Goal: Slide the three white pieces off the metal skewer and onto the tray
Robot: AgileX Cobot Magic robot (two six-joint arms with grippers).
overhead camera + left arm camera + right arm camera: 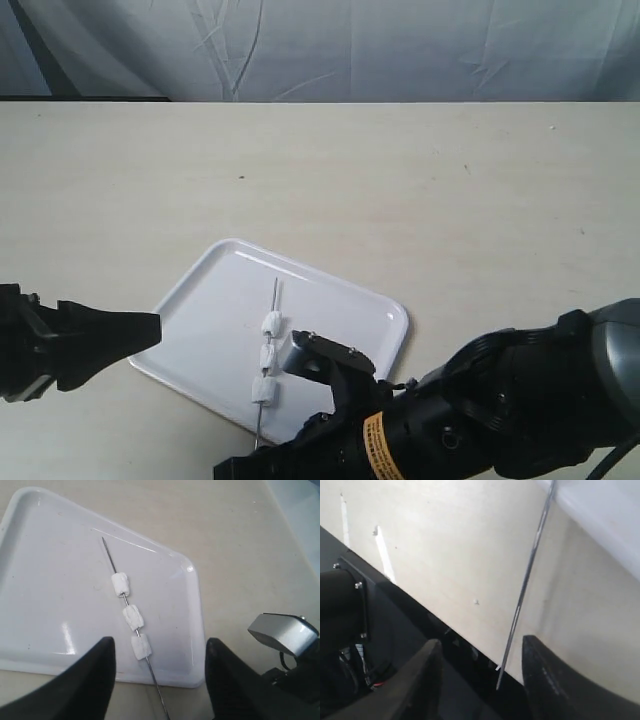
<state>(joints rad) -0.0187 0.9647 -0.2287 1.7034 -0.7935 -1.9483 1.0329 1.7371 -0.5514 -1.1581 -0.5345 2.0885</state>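
Observation:
The glossy white tray [330, 310] lies on the table near the front. The thin metal skewer [275, 296] rests across it, its blunt end sticking out over the tray's near rim and past the table edge. Three white pieces [267, 355] are threaded on it in a row, shown also as white pieces [131, 617] on the skewer [155, 685] in the left wrist view. My left gripper [159, 652] is open, hovering by the tray's near rim, fingers either side of the skewer line. My right gripper [480, 652] is open around the skewer's free end [520, 605], not touching it.
The beige table [420, 180] stretches behind the tray, with a wrinkled grey cloth backdrop [330, 45]. The right arm's bulky black body [480, 410] fills the front right corner. Black equipment beyond the table edge [395, 645] shows in the right wrist view.

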